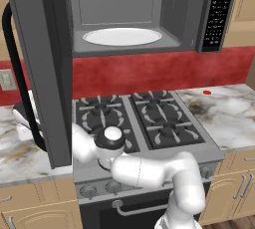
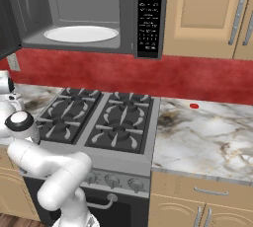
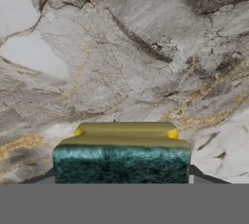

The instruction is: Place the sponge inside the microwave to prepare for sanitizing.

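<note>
While my arm stretches low and out to the left of the stove (image 1: 144, 118), my gripper (image 3: 121, 180) looks down on the marble counter (image 3: 121, 47). The sponge (image 3: 121, 157) sits right between my fingertips (image 3: 206, 175). Its dark green scrub face is turned toward my camera and its yellow body lies behind it. A dark fingertip shows at each end of the block, tight against it with no gap I can see, so I am clasping the sponge by its two short ends. Whether it rests on the stone or hangs just above it, I cannot tell.

From the left base view, my forearm passes behind the microwave door (image 1: 35, 63), which stands swung wide open to the left with its black curved handle (image 1: 15, 73) on the outer side. The microwave (image 1: 199, 4) hangs above the stove, set against the red backsplash (image 1: 164, 71). Its cavity is open to me, with the white round turntable plate (image 1: 122, 36) lying bare on the floor of it. Its button panel (image 1: 219, 9) runs down the right side.

So the sponge is down at counter level, left of the stove, well below the open cavity and off to its side. A small red dot (image 1: 207, 92) lies on the marble to the right of the stove, near the backsplash.
</note>
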{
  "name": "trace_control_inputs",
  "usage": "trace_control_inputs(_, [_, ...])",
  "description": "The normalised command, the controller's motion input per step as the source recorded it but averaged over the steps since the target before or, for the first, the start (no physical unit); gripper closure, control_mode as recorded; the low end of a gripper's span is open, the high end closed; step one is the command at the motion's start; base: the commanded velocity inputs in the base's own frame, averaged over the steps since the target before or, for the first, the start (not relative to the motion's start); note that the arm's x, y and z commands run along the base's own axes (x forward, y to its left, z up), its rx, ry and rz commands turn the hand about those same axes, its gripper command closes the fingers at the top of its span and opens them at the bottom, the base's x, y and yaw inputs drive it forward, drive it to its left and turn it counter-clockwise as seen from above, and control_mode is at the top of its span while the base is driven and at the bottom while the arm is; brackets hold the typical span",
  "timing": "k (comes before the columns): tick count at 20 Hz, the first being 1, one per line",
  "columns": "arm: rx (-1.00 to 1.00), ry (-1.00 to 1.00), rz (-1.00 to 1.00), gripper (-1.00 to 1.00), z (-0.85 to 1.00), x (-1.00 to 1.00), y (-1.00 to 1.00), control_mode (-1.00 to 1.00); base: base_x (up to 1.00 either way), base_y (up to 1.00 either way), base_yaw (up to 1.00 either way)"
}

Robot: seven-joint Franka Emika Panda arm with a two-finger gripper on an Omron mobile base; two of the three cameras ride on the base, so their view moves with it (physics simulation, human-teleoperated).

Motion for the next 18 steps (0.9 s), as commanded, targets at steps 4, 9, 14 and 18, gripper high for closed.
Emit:
trace_control_inputs(4, [0.00,0.00,-0.08,1.00,-0.03,-0.11,-0.40,-1.00,0.00,0.00,0.00])
trace_control_inputs(9, [0.00,-0.01,-0.08,1.00,0.00,-0.17,-0.44,-1.00,0.00,0.00,0.00])
trace_control_inputs(14, [0.00,-0.05,-0.09,1.00,0.00,-0.25,-0.58,-1.00,0.00,0.00,0.00])
trace_control_inputs(18, [0.01,-0.06,-0.08,1.00,0.00,-0.30,-0.60,-1.00,0.00,0.00,0.00])
